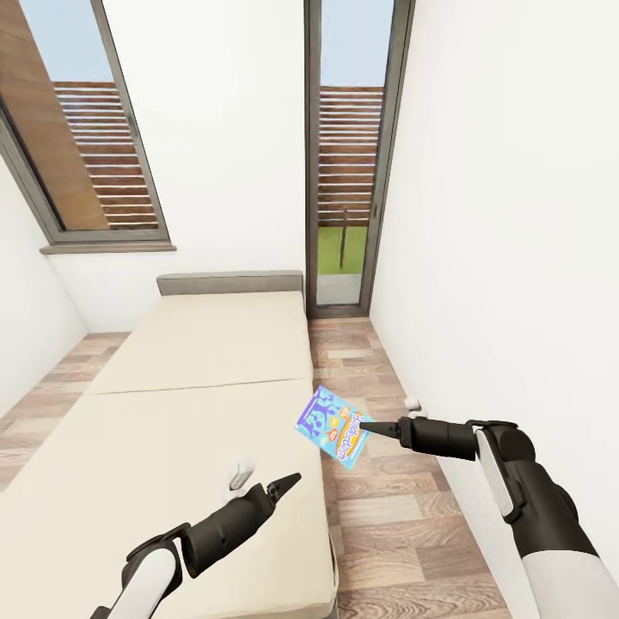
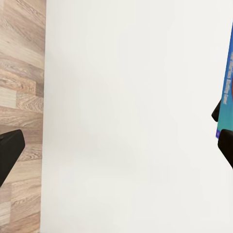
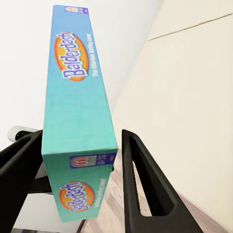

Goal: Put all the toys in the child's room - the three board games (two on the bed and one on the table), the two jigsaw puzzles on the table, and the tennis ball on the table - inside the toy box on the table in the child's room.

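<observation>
A small blue board game (image 1: pixel 334 426), lettered Balderdash, hangs tilted in the air just off the bed's right edge, over the floor. My right gripper (image 1: pixel 366 425) is shut on its lower corner. In the right wrist view the box (image 3: pixel 80 97) stands on edge between the two black fingers (image 3: pixel 141 189). My left gripper (image 1: pixel 287 483) hovers low over the beige mattress of the bed (image 1: pixel 198 361), pointing toward the box, open and holding nothing. In the left wrist view its finger (image 2: pixel 9 153) sits at one edge and the blue box (image 2: pixel 227 82) at the other.
The grey headboard (image 1: pixel 229 282) stands against the far wall to the right of a window (image 1: pixel 86 146). A narrow strip of wooden floor (image 1: pixel 378 516) runs between the bed and the white right wall (image 1: pixel 516 258), ending at a tall glass door (image 1: pixel 344 172).
</observation>
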